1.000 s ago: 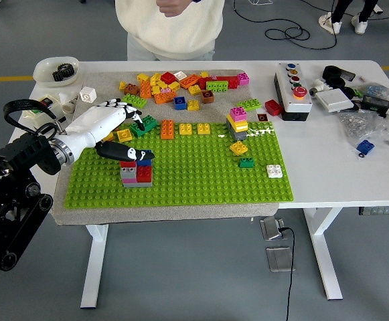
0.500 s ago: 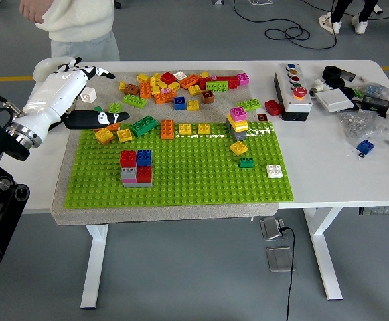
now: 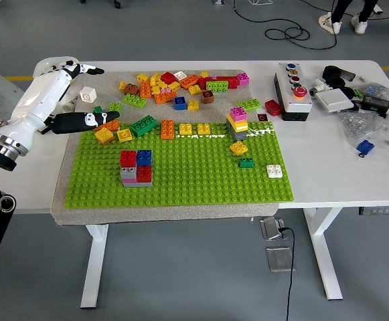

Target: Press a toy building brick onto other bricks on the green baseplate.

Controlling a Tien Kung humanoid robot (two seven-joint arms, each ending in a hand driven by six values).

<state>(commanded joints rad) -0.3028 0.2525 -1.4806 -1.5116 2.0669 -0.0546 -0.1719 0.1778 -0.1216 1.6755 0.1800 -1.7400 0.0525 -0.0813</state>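
The white left robot hand (image 3: 60,93), fingers spread and empty, hovers over the white desk (image 3: 328,160) beside the green studded baseplate (image 3: 181,170); a white bowl's (image 3: 43,65) contents are hidden.

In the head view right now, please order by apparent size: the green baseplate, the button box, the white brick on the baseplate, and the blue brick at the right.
1. Green baseplate, by far the largest.
2. Button box.
3 and 4. White brick and blue brick look about alike; I would not rank them.

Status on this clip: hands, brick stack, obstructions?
Left hand open, empty, at baseplate's left edge. Red-and-blue brick stack seated on baseplate. Nothing blocking it.
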